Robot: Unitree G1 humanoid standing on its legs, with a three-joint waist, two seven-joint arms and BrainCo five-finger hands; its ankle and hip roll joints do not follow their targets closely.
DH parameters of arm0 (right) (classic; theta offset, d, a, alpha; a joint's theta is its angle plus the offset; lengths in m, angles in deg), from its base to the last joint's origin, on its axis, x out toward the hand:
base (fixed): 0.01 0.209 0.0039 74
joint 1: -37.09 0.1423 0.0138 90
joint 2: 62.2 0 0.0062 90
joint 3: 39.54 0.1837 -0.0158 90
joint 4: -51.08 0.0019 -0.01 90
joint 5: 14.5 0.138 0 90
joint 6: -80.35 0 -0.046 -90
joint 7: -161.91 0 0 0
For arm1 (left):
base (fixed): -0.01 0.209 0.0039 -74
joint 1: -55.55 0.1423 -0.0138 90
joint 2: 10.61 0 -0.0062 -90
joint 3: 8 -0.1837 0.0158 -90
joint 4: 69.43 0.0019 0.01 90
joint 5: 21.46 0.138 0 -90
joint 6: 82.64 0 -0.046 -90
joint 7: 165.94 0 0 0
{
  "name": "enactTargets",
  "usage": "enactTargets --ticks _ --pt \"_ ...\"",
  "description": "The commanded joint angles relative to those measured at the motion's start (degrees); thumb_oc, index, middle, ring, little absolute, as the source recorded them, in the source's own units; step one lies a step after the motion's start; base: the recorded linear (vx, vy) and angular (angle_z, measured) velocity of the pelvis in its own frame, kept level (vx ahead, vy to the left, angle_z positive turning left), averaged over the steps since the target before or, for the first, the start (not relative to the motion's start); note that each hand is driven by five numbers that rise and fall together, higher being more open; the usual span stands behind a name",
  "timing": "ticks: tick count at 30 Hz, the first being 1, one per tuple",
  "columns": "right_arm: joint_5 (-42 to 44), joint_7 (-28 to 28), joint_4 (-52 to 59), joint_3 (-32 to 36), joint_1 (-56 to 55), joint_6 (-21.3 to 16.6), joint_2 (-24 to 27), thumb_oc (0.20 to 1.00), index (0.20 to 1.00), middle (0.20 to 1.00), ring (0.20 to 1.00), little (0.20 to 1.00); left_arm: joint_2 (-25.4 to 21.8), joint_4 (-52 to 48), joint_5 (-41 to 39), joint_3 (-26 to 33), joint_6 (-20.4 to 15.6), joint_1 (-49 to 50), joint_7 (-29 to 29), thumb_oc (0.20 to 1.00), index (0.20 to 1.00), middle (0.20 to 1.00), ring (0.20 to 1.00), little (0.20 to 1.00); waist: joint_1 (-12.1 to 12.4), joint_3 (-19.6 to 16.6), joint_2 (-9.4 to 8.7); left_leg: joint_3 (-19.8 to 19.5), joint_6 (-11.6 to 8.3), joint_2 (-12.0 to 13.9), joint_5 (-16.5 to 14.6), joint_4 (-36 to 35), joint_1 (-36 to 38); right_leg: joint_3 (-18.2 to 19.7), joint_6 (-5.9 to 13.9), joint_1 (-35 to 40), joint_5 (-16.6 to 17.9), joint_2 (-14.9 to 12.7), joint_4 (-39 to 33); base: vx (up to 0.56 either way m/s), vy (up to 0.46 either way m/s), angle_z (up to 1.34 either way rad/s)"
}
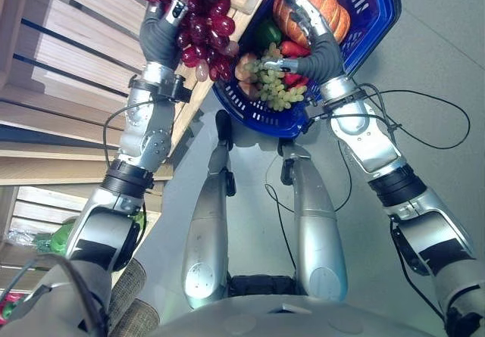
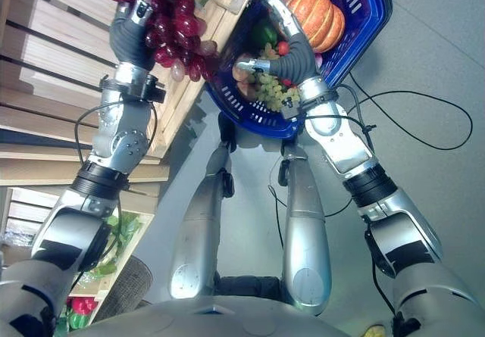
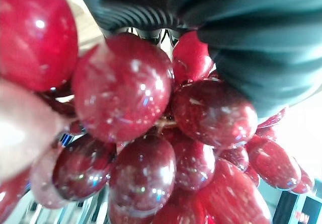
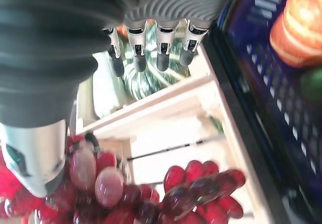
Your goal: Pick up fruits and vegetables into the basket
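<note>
left hand (image 1: 161, 34) clutching glossy red grapes (image 1: 198, 19) | right hand (image 1: 322, 53) relaxed | slotted blue basket (image 1: 371, 11)

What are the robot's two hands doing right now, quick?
Left hand: closed on the red grapes, holding the bunch up.
Right hand: open, fingers straight over the blue basket, holding nothing.
</note>
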Motion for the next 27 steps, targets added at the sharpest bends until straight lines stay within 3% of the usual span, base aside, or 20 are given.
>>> enactTargets --ticks 1,17,27 --pt "6.0 2.9 4.6 -0.5 1.6 -1.0 -1.3 1.000 1.000 1.000 1.000 1.000 0.2 -6.9 0.4 -0.4 -2.9 -3.1 -4.3 0.200 0.200 0.200 0.200 0.200 1.1 -2.6 -2.85 2.8 1.51 -3.2 -8.3 5.8 1.1 1.7 6.85 6.4 6.0 0.8 -12.4 0.00 0.000 0.00" --pt "18.2 8.2 5.0 -4.2 2.9 3.6 -4.8 1.000 1.000 1.000 1.000 1.000 2.3 -11.1 1.2 -5.7 -5.9 -6.7 -6.1 0.200 0.200 0.200 0.200 0.200 1.0 -2.6 -4.17 2.3 1.66 -3.3 -7.8 5.4 0.9 1.7 6.80 6.4 7.3 1.1 -13.5 0.00 -0.007 0.00" --pt "19.8 9.1 5.3 -5.0 3.5 4.1 -6.4 1.000 1.000 1.000 1.000 1.000 3.9 -13.0 -0.1 -7.3 -5.5 -7.4 -8.4 0.200 0.200 0.200 0.200 0.200 1.0 -2.6 -4.60 1.9 1.77 -3.5 -7.7 5.6 0.6 1.7 6.72 6.4 7.7 1.3 -13.8 0.00 -0.001 0.00"
